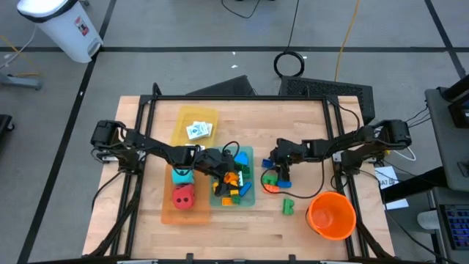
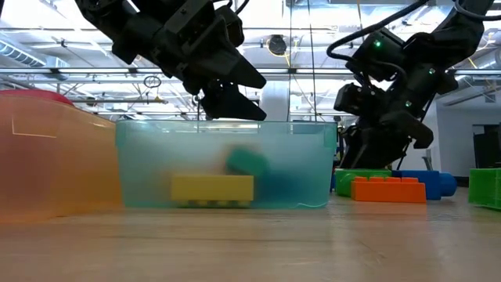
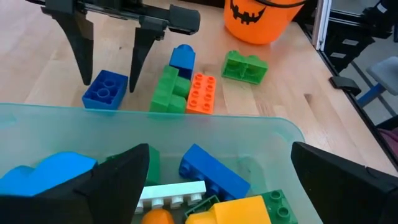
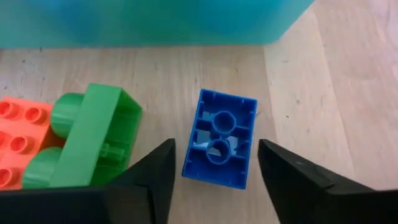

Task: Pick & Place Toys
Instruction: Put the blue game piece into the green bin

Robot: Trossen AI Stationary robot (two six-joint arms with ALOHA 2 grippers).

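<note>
Just beside the teal tray [image 1: 248,192], on the bare wood of the table [image 1: 242,235], a small blue brick [image 4: 221,138] lies underside up, its hollow tubes showing. The right gripper [image 3: 111,62] hangs over it with its jaws parted to either side of the brick and not yet touching it, so nothing is gripped. Close by that brick lie a green brick [image 4: 93,137] and an orange brick [image 3: 201,93] touching each other, with another blue piece [image 3: 182,57] at their far end, and a further green brick [image 1: 288,207] sits alone nearer the orange bucket [image 1: 331,215], which carries a pumpkin face. Inside the teal tray is a jumble of bricks: blue, yellow, green, a white one and an orange one. The left gripper [image 1: 223,160] hovers above this tray with its jaws spread wide and empty. Next to the teal tray, the orange tray [image 1: 167,213] holds a teal die [image 1: 182,176] and a red die [image 1: 184,196], and the yellow tray [image 1: 182,121] farther back holds small white picture cards [image 1: 198,130].
</note>
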